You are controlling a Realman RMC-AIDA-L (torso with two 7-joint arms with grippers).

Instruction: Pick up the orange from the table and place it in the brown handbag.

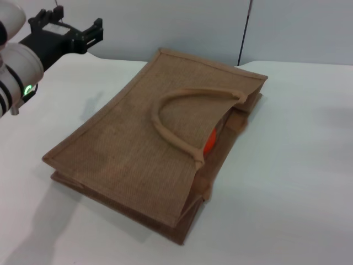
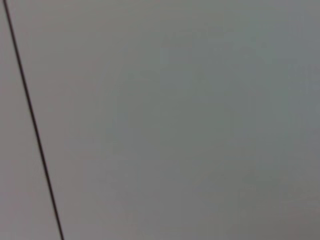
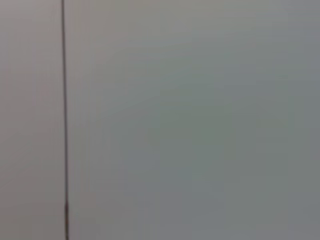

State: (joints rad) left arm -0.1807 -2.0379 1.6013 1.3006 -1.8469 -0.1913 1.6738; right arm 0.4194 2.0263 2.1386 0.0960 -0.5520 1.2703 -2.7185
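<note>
Orange [image 1: 210,142] sits inside the flat-lying brown handbag [image 1: 138,149]; left pincer [image 1: 83,34] open.

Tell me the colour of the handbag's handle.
The handle is tan-brown, matching the woven brown handbag; it shows best in the head view.

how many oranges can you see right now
1: a bright orange-red round fruit, only a sliver showing inside the open mouth of the tan-brown woven jute handbag, which lies flat on the white table. Others could be hidden inside the bag.
</note>
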